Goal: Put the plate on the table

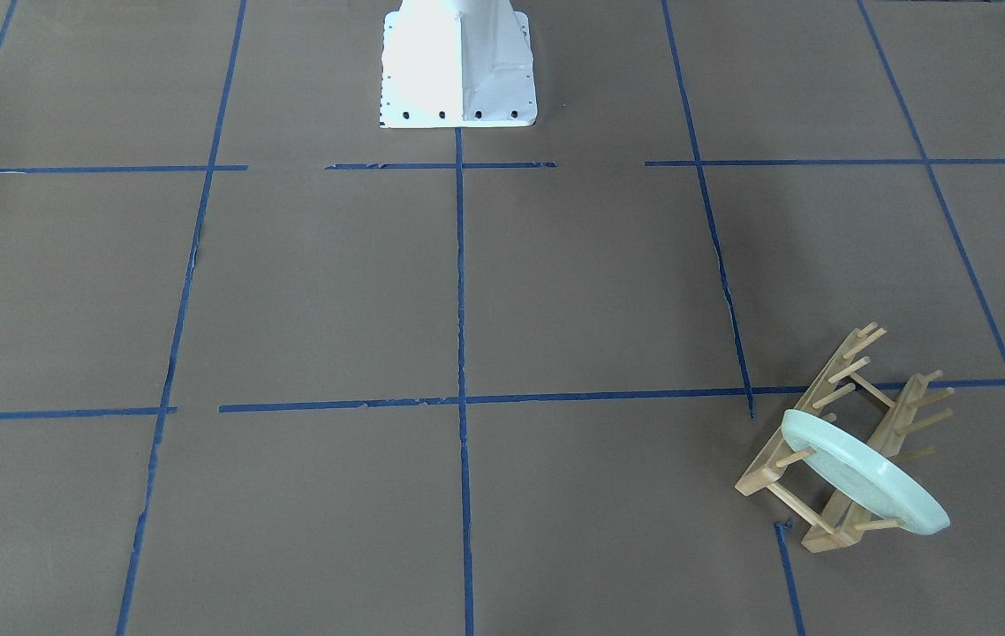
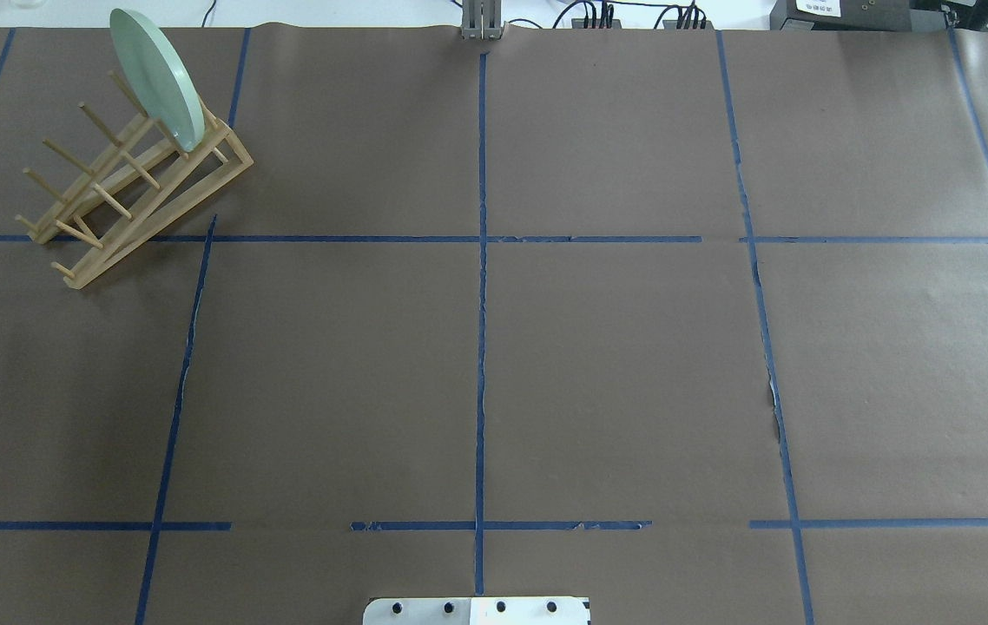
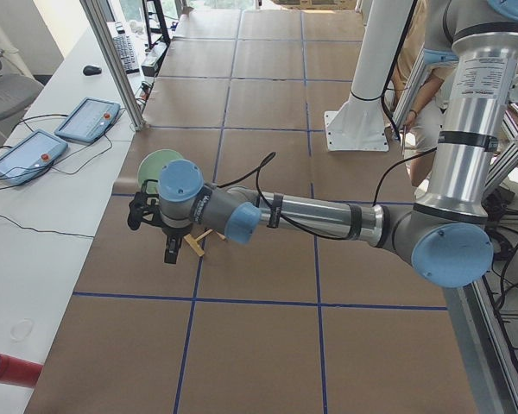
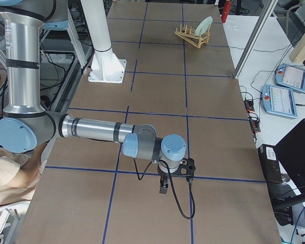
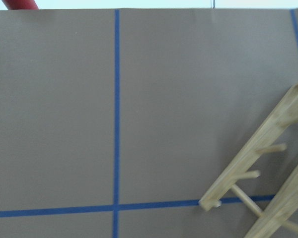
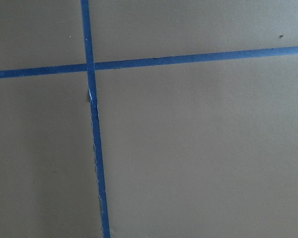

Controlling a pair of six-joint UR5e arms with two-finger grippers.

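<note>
The pale mint-green plate (image 1: 865,481) stands on edge between the pegs of a wooden rack (image 1: 838,415). Both are at the far left of the table (image 2: 615,365) in the overhead view, plate (image 2: 155,74) in rack (image 2: 129,187). My left gripper (image 3: 170,248) shows only in the exterior left view. It hangs over the table just in front of the rack, the plate (image 3: 154,165) behind its wrist. It is open. My right gripper (image 4: 163,187) shows only in the exterior right view, far from the plate (image 4: 205,24). It is open too.
The white robot base (image 1: 458,66) stands at the table's near middle edge. The left wrist view shows the rack's end (image 5: 268,178) at lower right and blue tape lines. Teach pendants (image 3: 60,134) and cables lie on the white side bench.
</note>
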